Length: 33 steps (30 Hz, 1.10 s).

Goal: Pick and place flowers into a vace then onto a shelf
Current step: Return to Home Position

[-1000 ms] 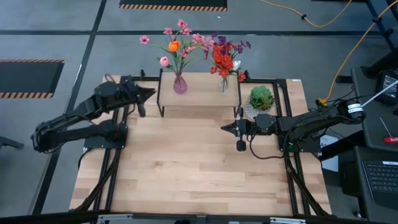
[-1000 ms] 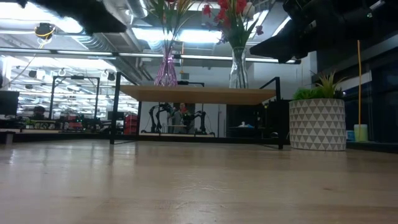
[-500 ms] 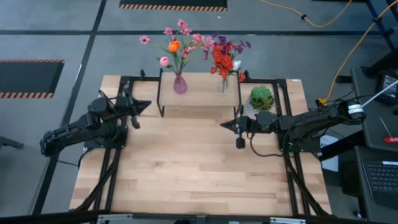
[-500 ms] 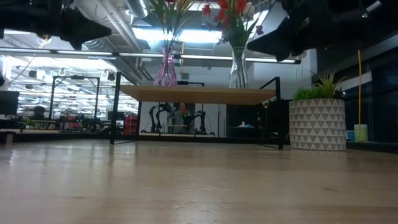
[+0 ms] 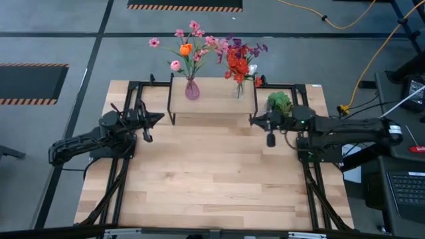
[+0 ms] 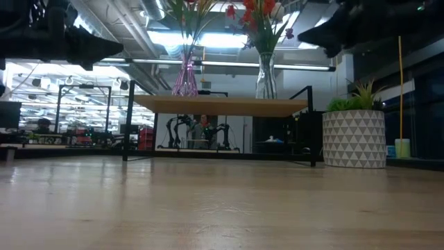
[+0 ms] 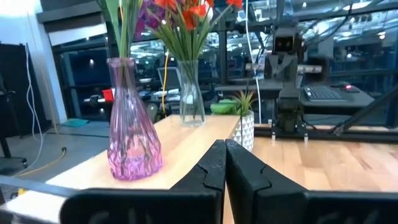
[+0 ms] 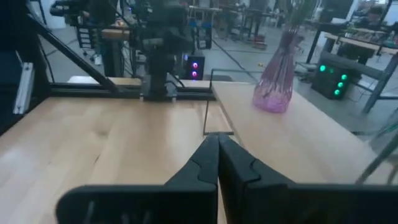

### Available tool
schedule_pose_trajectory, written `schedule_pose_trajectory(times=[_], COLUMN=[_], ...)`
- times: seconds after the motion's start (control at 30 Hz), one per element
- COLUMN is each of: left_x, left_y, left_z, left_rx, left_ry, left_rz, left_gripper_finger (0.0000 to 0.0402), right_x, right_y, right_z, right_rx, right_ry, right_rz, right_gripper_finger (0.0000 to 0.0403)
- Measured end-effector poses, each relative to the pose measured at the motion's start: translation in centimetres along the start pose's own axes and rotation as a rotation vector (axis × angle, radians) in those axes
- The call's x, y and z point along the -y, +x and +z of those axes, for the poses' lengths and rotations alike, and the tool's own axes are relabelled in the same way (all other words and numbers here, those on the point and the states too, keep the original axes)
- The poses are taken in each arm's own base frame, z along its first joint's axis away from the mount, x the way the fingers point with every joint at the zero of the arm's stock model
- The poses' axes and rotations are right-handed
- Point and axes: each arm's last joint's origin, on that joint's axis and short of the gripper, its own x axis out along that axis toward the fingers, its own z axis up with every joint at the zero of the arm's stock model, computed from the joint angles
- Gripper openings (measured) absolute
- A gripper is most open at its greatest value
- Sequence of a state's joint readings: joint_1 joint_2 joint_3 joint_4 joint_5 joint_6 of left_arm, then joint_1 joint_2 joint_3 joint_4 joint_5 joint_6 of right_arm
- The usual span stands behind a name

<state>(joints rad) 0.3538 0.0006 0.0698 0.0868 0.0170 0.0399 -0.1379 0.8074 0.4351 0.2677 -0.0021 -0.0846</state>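
High view: the shelf (image 5: 212, 99) is seen at the far edge of the desk (image 5: 212, 179), with the purple vase (image 5: 192, 89) on its left part and the clear vase (image 5: 239, 89) on its right part. The flowers (image 5: 186, 49) in both are shown in full. In the low view the blooms are cut off. The shelf's black legs are shown there instead, along with the potted plant (image 6: 354, 135) in its white patterned pot, just beside the shelf's right end. The left hand (image 5: 158, 117) is held above the desk just off the shelf's left end, the right hand (image 5: 254, 121) just off the right end near the plant. Both are pointed at the shelf and touch nothing. Finger state is not resolved from above but is given by the wrist views. The left fingers (image 7: 210, 171) are pressed together with nothing held. The right fingers (image 8: 205, 158) are likewise closed tip to tip, empty. In the left wrist view both vases are seen upright and apart on the board.
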Motion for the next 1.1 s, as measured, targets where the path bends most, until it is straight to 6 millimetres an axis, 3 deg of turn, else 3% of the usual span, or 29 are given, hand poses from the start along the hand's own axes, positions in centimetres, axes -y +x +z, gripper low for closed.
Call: schedule_pose_trajectory(times=[0.37, 0.47, 0.7, 0.93, 1.1], left_x=[0.0, 0.1, 0.1, 0.0, 0.0], left_y=[0.1, 0.2, 0.2, 0.2, 0.2], left_z=[-0.3, -1.4, -1.5, -1.8, -1.8], left_rx=[0.003, 0.018, 0.003, -0.027, -0.026], left_ry=[0.007, 0.001, 0.007, -0.008, -0.009], left_rz=[-0.005, -0.022, -0.006, 0.006, 0.007], left_gripper_finger=[0.0002, 0.0002, 0.0002, 0.0002, 0.0003], right_x=[0.1, 0.1, 0.1, -0.4, -0.6], right_y=[-4.9, -5.8, -6.8, -5.5, -5.6], right_z=[1.4, 1.3, 1.2, -4.1, -6.3], right_rx=[0.061, 0.055, 0.080, 0.121, 0.150], right_ry=[-0.032, -0.027, -0.030, -0.007, 0.024], right_rz=[-0.006, -0.005, -0.007, -0.010, 0.028], right_gripper_finger=[0.0003, 0.0003, 0.0003, 0.0003, 0.0003])
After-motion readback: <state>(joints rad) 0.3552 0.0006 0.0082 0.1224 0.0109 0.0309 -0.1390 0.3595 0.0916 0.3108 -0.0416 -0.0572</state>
